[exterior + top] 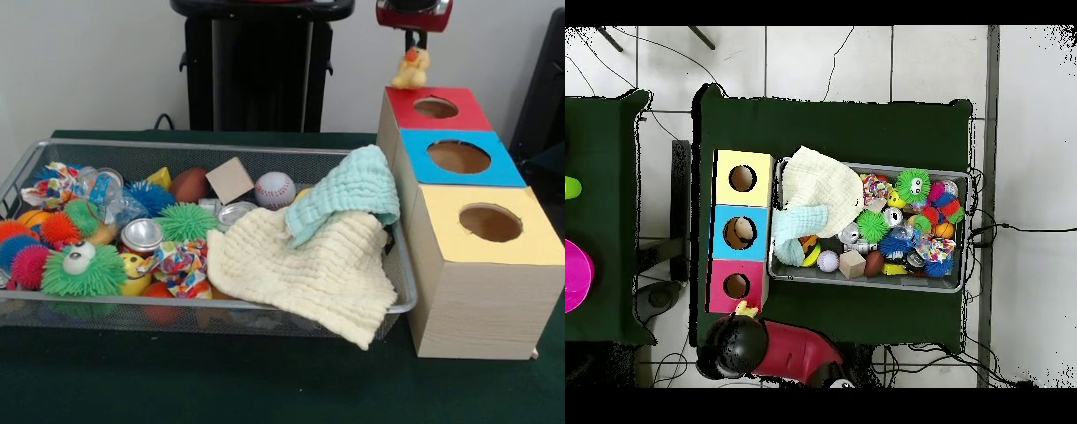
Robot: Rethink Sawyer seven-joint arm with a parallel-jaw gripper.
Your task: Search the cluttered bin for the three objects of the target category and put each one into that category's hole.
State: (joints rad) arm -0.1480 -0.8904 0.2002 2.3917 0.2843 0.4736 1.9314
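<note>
1. In the front view the pincer (412,42) is cut off by the top edge at upper right; only its red housing and a dark stem show, and the yellow duckling (411,69) hangs clamped at its tip, orange beak visible, just above the far rim of the red-faced box (459,113).
2. The fingers themselves are too small and dark to make out, though the duckling dangles from them clear of the box top.
3. The hole (436,108) in the red face is open and unblocked, just right of and below the duckling in the frame.
4. The overhead view shows what the front cannot: the arm's black and red bulk at the bottom of the frame, with the duckling (746,309) poking out at the lower edge of the red-faced box (720,285), beside its hole (736,286) rather than over it.
5. The pincer is hidden under the arm in the overhead view.
6. The cluttered bin (177,145) fills the left and centre of the front view on the green desk (265,389); a cream cloth (305,274) and a mint cloth (349,196) drape its right end and cover whatever lies beneath.
7. Other soft toys cannot be told apart among the spiky balls (84,272), cans and a baseball (274,189).
</note>
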